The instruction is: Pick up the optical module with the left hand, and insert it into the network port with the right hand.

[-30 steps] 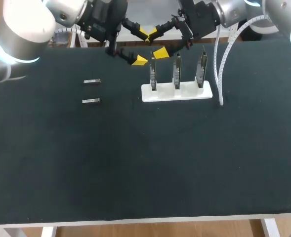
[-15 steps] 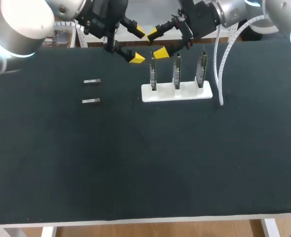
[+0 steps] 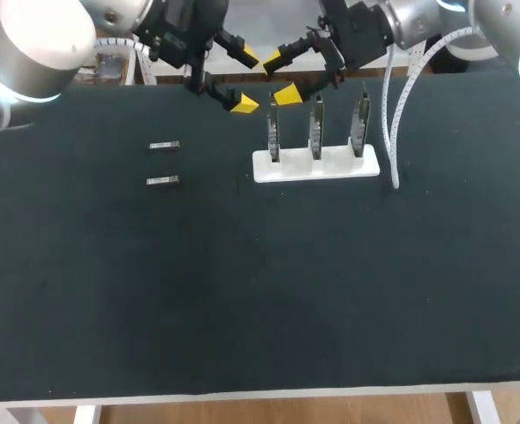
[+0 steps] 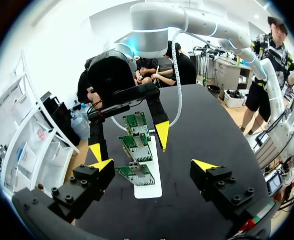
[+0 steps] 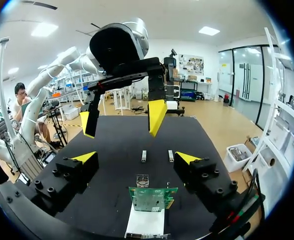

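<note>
Nearer optical module (image 3: 164,145): laid crosswise, left of the left gripper (image 3: 245,83).
Right gripper (image 3: 280,77): farther off.
Fingers: all spread, nothing gripped.

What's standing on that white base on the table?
Three circuit boards stand upright in a row on the white base. Their lower edges sit hidden in it, and the table under it is covered.

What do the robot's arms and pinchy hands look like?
The left arm and right arm are fat, rounded silver-grey tubes with glowing blue rings at the joints. The left gripper and right gripper are black, each with two thin fingers ending in bright yellow wedge tips. A white ribbed cable hangs from the right arm.
</note>
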`<state>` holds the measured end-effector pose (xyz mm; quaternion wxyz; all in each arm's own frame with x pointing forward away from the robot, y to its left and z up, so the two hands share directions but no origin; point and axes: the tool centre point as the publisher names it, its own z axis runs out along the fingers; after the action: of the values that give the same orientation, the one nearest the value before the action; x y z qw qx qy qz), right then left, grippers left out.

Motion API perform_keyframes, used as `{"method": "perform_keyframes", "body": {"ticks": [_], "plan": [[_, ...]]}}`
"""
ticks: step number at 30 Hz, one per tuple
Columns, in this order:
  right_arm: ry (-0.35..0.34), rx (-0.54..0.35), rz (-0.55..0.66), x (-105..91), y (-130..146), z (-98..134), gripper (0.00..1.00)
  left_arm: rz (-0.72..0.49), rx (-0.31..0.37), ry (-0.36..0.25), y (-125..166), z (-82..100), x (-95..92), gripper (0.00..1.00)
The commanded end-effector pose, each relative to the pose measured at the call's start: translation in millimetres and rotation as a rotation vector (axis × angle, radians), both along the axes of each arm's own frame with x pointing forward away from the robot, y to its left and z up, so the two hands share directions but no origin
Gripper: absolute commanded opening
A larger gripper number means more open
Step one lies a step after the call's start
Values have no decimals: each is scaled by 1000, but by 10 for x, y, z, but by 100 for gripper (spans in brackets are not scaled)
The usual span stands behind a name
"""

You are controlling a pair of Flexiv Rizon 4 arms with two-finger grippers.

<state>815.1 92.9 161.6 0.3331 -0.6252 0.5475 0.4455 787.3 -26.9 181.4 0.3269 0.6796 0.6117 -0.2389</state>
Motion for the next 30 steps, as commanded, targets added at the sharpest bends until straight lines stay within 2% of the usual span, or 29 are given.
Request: {"method": "perform_keyframes", "body": {"ticks": [1,23,24,25,26,30], "plan": [[6,0,12,64,5,1,100,0,5,1,-6,8,1,100],[-1,-8,10,70,7,20,100,0,5,1,-6,8,1,100],[-1,-8,10,70,7,20,53,0,5,1,-6,8,1,100],[-1,-8,10,70,7,20,36,0,5,1,-6,8,1,100],[-1,-8,10,70,7,20,0,0,5,1,-6,8,1,100],[-1,-8,10,70,7,20,0,0,5,1,-6,8,1,100]]}}
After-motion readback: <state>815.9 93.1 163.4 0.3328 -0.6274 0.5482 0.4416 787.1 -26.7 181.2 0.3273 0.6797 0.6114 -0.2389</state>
